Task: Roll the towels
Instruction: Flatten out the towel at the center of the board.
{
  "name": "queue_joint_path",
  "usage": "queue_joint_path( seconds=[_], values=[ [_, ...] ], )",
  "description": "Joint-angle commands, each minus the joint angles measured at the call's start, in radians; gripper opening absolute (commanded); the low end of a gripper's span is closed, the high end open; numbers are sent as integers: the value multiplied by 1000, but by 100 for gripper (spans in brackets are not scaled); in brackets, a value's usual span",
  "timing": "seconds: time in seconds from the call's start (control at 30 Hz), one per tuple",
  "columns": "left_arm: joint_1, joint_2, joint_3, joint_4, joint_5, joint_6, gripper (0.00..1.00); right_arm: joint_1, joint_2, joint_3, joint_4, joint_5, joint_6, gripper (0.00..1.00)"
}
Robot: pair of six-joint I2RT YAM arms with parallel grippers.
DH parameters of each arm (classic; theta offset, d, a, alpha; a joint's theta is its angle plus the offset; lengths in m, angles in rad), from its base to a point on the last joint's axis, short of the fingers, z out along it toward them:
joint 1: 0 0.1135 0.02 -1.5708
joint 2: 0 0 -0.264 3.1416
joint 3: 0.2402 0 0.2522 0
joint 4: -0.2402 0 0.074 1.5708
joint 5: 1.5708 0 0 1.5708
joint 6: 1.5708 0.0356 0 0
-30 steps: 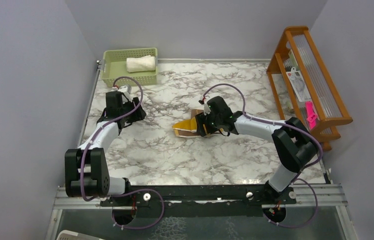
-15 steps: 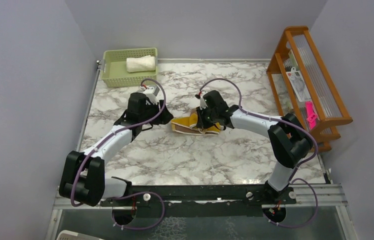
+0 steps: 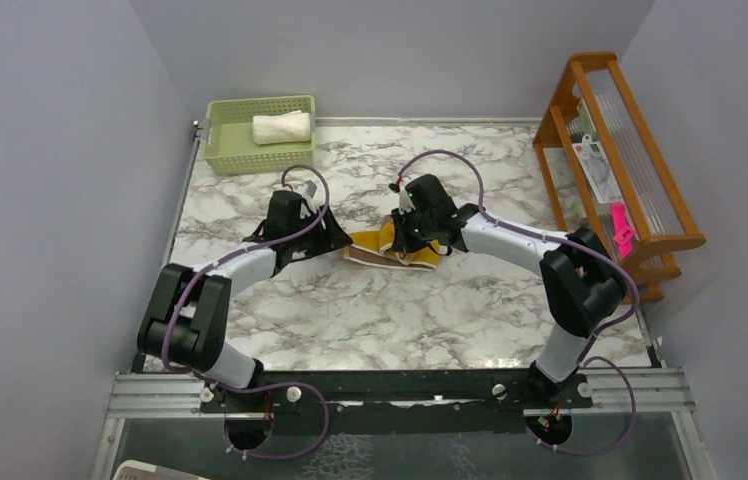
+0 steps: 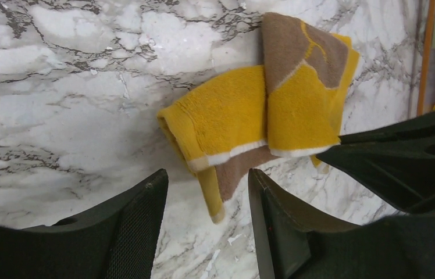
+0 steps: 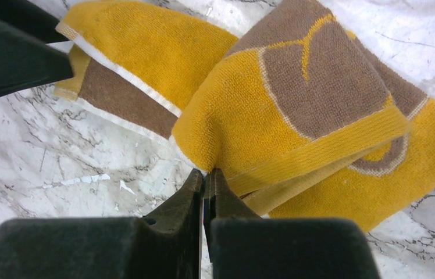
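Ok, left arm (image 3: 240, 265) and right arm (image 3: 510, 240) reach inward, meeting mid worktop (image 3: 400, 310) at the mustard towel (image 3: 375, 245), which lies loosely folded there. Left gripper (image 4: 206, 180) spread, straddling its left corner. Right gripper (image 5: 206, 174) pressed together at a folded edge; can't tell if cloth is caught. Cream towel (image 3: 281, 127) rolled in basket (image 3: 240, 160), far-left corner. Bare marble all round; rack (image 3: 650, 240) well apart, right edge.

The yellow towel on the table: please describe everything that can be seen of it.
The yellow towel is terry cloth, mustard-yellow with a brown patch, brown band and white trim. It lies loosely folded, not rolled, on the marble table, near its middle. The right gripper is shut at the edge of one fold; the open left gripper faces the opposite end, apparently not touching it.
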Motion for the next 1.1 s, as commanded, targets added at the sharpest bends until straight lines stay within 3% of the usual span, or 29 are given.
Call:
queue_joint_path(
  seconds=[0.0,0.43,0.5,0.6,0.63,0.87,1.07],
  values=[
    [1,106,31,118,61,-77,53,-4,-48,-14,-33,-9,3,1],
    [2,201,139,149,29,-87,41,-4,-55,-30,-51,-15,-25,1],
    [2,207,151,145,28,-79,30,-4,-49,-29,-49,-22,-33,1],
    [2,228,178,129,52,-64,3,-4,-53,-26,-54,-23,-38,1],
    [1,232,190,118,57,-56,0,-4,-55,-26,-55,-20,-39,1],
    [51,206,283,19,48,18,0,-7,-100,-11,-69,22,-65,1],
    [280,29,279,-69,-2,1,0,-98,-269,-16,0,20,-36,1]
  ],
)
